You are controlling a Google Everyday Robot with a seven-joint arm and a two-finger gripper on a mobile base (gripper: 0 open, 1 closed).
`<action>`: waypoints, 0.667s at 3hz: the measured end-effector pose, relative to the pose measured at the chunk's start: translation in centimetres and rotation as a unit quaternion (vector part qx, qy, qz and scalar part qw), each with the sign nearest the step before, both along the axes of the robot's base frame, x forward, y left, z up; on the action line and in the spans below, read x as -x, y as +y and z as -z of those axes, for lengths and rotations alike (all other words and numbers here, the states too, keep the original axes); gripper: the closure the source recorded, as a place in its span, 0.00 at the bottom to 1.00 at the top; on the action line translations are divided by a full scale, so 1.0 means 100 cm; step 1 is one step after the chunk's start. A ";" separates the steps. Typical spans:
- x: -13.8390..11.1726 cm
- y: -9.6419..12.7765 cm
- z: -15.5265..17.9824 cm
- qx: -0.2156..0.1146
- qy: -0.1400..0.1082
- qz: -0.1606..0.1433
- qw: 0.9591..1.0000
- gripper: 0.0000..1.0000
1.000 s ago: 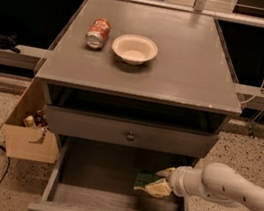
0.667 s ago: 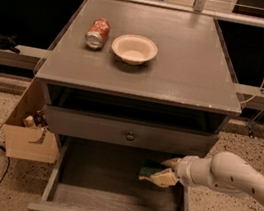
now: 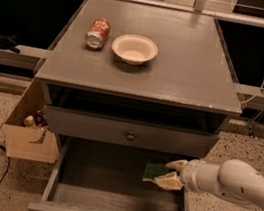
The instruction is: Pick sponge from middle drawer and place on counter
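The sponge (image 3: 153, 171), dark green on top, is at the right side of the open middle drawer (image 3: 108, 184), lifted a little off its floor. My gripper (image 3: 168, 172) reaches in from the right on a white arm and is shut on the sponge, one pale finger above it and one below. The counter (image 3: 190, 62) is the grey top of the cabinet above, well above the gripper.
A crushed red can (image 3: 97, 33) and a cream bowl (image 3: 134, 48) sit on the counter's left half. A shut drawer with a round knob (image 3: 130, 135) is just above the open one. A cardboard box (image 3: 30, 133) stands on the floor at left.
The gripper has lifted slightly with the sponge and drawn a bit toward the drawer's right wall; the arm has shifted right.
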State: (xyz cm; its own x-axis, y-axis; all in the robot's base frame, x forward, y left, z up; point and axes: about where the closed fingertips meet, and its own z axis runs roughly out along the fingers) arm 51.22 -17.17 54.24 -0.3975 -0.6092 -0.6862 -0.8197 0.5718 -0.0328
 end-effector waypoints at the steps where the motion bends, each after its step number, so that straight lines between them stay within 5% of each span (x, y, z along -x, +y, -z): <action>1: 0.041 -0.008 -0.042 0.016 -0.048 -0.010 0.999 1.00; 2: 0.079 -0.014 -0.141 0.044 -0.134 -0.033 0.989 1.00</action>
State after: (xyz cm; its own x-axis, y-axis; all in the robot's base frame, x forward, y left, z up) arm 43.31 -18.61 68.35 -0.1650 -0.6894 -0.7054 -0.8102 0.5026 -0.3017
